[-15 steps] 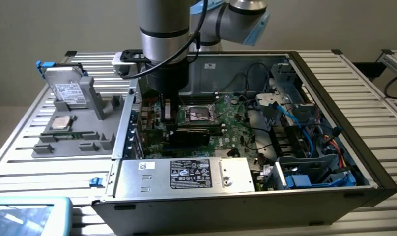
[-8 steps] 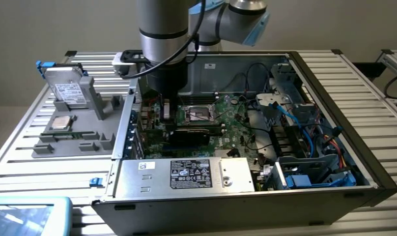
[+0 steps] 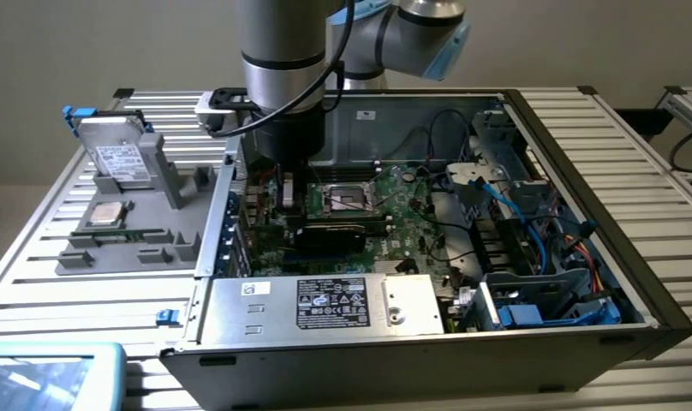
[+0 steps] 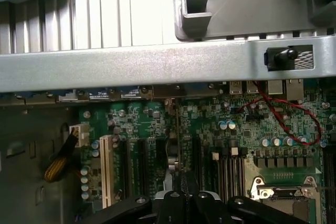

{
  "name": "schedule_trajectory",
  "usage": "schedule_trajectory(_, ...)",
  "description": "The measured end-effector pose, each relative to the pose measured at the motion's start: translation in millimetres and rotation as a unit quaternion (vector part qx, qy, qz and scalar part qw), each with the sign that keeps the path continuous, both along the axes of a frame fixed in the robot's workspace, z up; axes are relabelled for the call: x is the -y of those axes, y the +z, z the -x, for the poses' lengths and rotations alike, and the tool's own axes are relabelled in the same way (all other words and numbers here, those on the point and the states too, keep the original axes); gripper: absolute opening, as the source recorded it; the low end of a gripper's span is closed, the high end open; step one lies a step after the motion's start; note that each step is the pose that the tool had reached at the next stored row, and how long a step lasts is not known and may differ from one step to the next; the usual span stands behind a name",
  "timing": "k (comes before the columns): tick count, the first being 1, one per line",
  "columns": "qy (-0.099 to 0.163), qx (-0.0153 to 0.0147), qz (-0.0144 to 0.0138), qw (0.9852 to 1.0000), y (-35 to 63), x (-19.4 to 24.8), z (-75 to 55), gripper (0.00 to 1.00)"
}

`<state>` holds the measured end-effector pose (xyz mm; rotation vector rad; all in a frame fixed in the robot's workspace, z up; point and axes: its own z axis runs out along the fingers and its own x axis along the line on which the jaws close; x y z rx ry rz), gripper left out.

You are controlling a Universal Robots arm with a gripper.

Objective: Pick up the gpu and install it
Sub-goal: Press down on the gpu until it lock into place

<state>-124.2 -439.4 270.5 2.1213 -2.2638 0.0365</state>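
My arm reaches down into the open computer case [image 3: 620,248], over the rear part of the motherboard [image 3: 409,218]. In the wrist view, my gripper [image 4: 181,196] is shut on the gpu [image 4: 180,145]. The card shows edge-on as a thin dark line running from the fingers toward the case's rear wall [image 4: 157,64]. It stands between two black expansion slots. In the exterior view the gpu [image 3: 329,235] shows as a black block standing on the board just below the arm, near the processor socket [image 3: 352,199]. My gripper's fingers are hidden there behind the wrist.
A grey parts fixture [image 3: 129,240] on the exterior view's left holds a hard drive [image 3: 120,154] and a processor [image 3: 104,214]. The power supply [image 3: 323,304] fills the case's near side. Blue cables [image 3: 540,248] crowd the right. A white slot [image 4: 106,169] and a red wire [image 4: 294,124] lie near the card.
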Motion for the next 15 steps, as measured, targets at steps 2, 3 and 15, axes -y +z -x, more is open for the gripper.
schedule_trajectory(2,-0.001,-0.0001,0.0003,1.0000,-1.0,-0.1,0.4,0.12)
schedule_trajectory(3,-0.001,-0.0002,0.0004,1.0000,-1.6,-0.1,0.6,0.12)
schedule_trajectory(15,-0.002,-0.0001,0.0002,1.0000,-3.0,0.3,1.6,0.12)
